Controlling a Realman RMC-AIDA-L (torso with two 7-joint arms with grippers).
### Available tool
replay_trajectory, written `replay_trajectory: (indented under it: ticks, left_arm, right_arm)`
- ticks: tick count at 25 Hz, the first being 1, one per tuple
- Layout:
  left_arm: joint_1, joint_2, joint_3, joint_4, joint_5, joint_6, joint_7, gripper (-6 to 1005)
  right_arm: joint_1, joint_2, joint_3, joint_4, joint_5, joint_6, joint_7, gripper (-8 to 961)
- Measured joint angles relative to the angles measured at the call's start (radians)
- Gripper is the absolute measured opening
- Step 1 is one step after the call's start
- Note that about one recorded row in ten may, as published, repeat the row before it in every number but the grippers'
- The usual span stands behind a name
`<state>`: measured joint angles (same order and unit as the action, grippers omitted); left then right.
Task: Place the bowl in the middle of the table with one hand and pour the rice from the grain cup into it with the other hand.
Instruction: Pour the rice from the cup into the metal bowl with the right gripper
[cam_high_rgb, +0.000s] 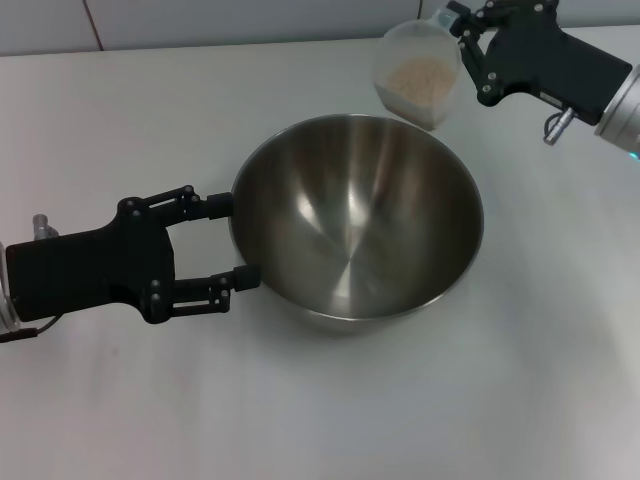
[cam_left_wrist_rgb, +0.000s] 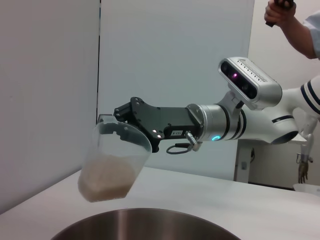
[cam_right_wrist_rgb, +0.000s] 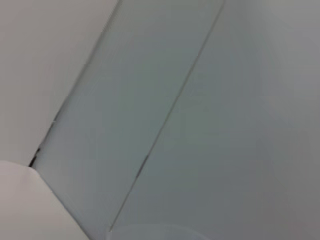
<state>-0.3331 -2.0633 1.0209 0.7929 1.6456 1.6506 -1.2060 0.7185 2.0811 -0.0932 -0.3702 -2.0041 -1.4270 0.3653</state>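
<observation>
Your right gripper (cam_high_rgb: 462, 40) pinches the tilted cup (cam_high_rgb: 418, 72) beyond the bowl (cam_high_rgb: 355, 220); your left gripper (cam_high_rgb: 238, 240), spread, is at the bowl's left rim. Tip early and rice (cam_high_rgb: 420, 78) hits table (cam_high_rgb: 520, 400).

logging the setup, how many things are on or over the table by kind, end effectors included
steel bowl: 1
clear grain cup with rice: 1
black end effectors: 2, left end effector, right end effector
total: 4
</observation>
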Motion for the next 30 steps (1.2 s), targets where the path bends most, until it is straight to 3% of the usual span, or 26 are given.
replay_trajectory:
  ticks: [23, 30]
  left_arm:
    - [-0.002, 0.000, -0.007, -0.022, 0.000, -0.026, 0.000, 827]
    - [-0.010, 0.000, -0.007, -0.028, -0.003, -0.030, 0.000, 827]
  right_arm:
    - [0.014, 0.007, -0.292, -0.216, 0.024, 0.004, -0.114, 11]
    - [-0.001, 0.007, -0.456, -0.298, 0.107, 0.032, -0.139, 11]
